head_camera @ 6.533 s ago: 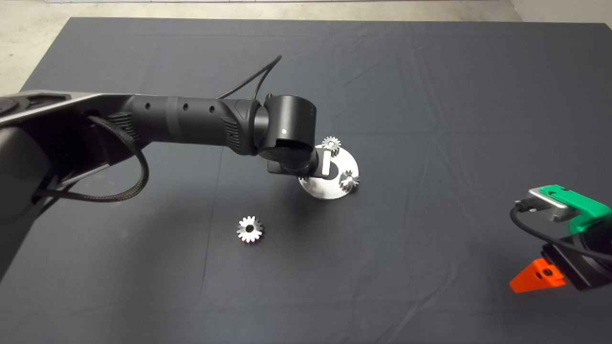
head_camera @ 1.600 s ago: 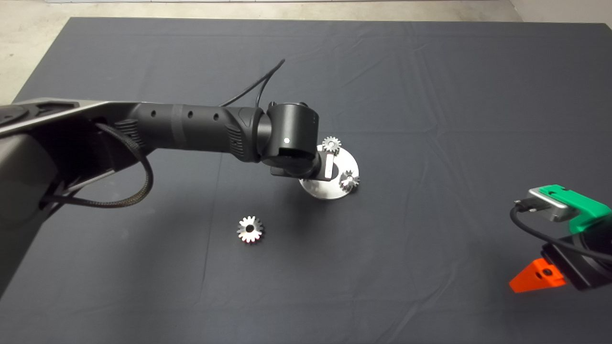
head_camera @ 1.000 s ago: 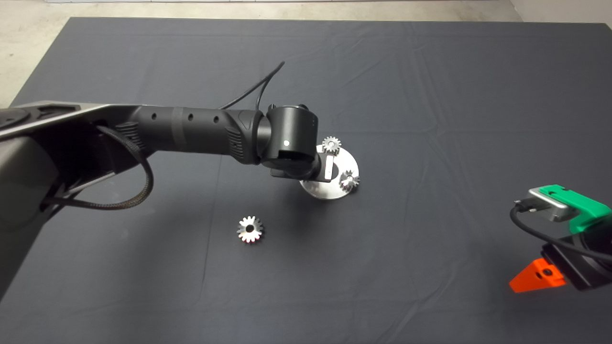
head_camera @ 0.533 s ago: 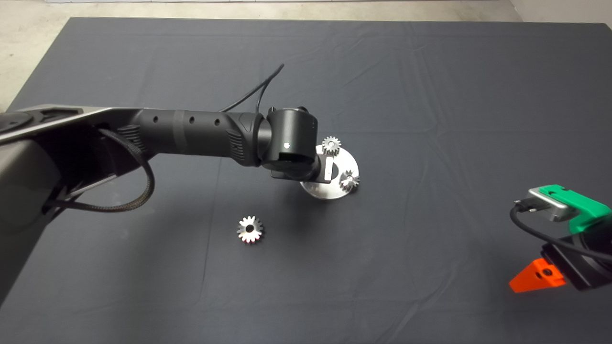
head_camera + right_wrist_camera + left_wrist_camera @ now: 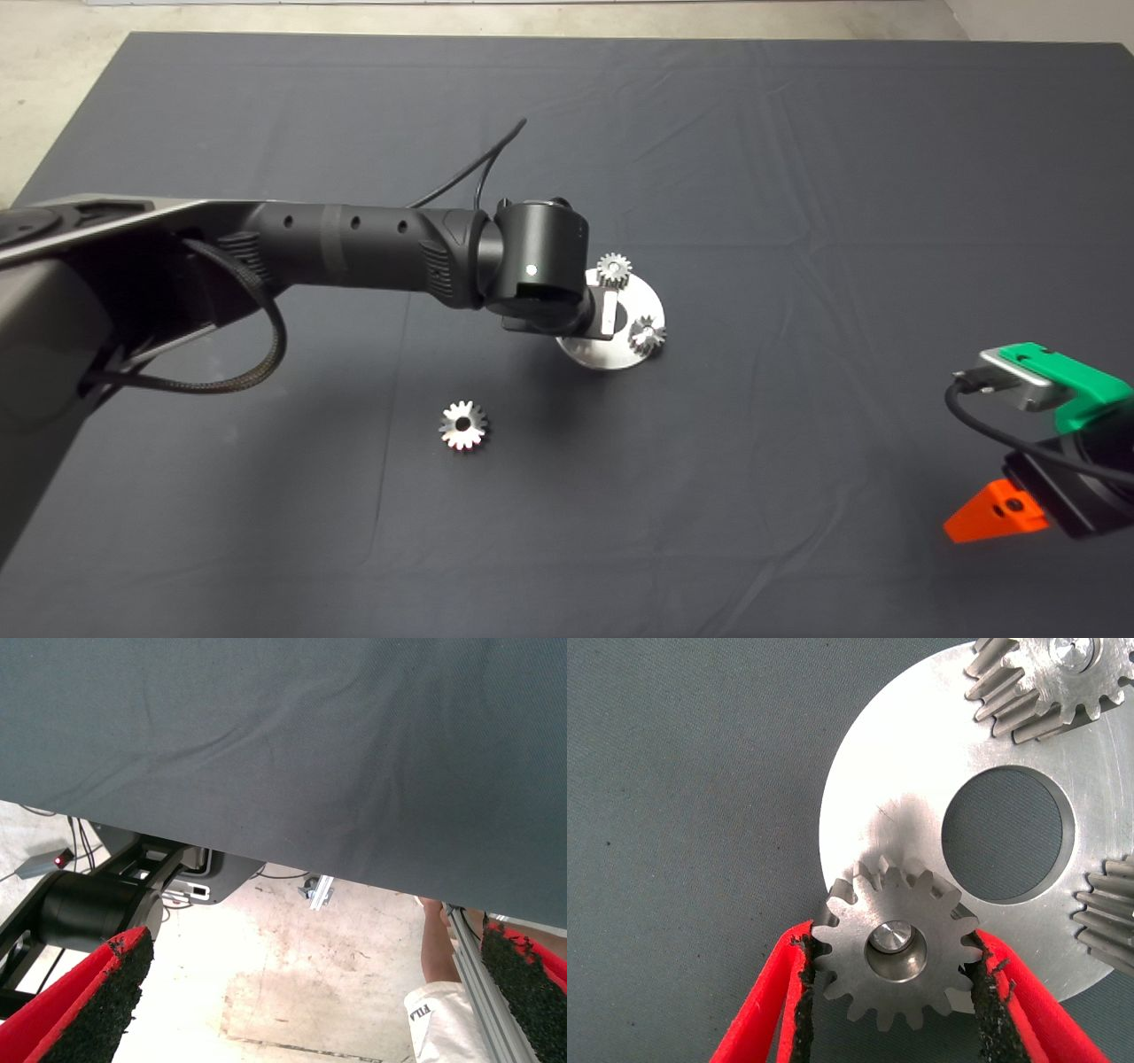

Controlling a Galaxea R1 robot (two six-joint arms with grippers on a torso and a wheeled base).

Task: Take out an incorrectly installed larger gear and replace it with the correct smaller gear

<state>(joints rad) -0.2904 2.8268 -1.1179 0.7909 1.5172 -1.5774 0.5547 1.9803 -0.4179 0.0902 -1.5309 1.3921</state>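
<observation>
Evidently seating it on the plate's (image 5: 921,815) pin, the left gripper (image 5: 893,988) clamps the smaller gear (image 5: 897,955), larger gear (image 5: 462,425) discarded.

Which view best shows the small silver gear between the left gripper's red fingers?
The left wrist view: the small silver gear sits on a pin of the round metal plate, a pad at each side. The head view hides it behind the arm; the right wrist view misses it.

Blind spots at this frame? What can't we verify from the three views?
- Head view: left tool and smaller gear hidden beneath the left arm's wrist.
- Left wrist view: the tool brackets that gear on its pin; pad contact unclear. Plate cut off by the frame.
- Right wrist view: the parked tool faces floor; no gears visible.
</observation>
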